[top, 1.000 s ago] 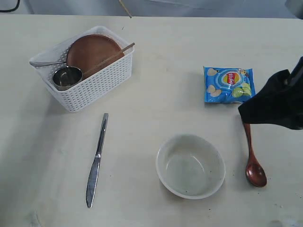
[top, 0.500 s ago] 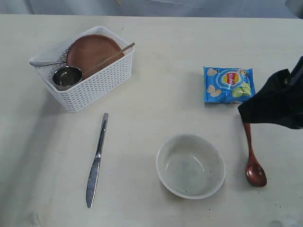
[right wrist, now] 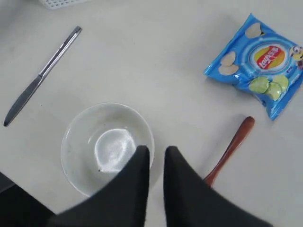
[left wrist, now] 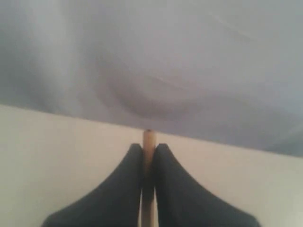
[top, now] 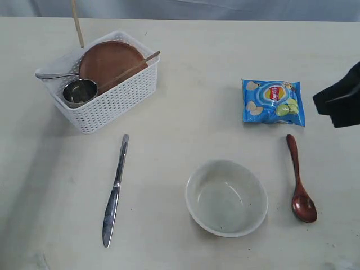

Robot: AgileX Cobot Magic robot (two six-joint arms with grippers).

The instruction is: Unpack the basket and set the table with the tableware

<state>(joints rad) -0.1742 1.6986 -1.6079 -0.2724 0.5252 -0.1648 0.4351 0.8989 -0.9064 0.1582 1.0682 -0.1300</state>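
One spoon (top: 298, 183) now lies free on the counter (top: 185, 121) beside the bowl (top: 226, 197), the right hand (right wrist: 156, 153) lifted off it and clenched on nothing. Over the basket (top: 115, 95) a chopstick (top: 77, 23) has appeared, grasped by the left hand (left wrist: 148, 152): unpacking continues.

Table (top: 197, 67) (pale cream) bears basket (top: 118, 98), knife (top: 115, 188), bowl (top: 194, 209), wooden spoon (top: 298, 180) and blue chips bag (top: 273, 101)
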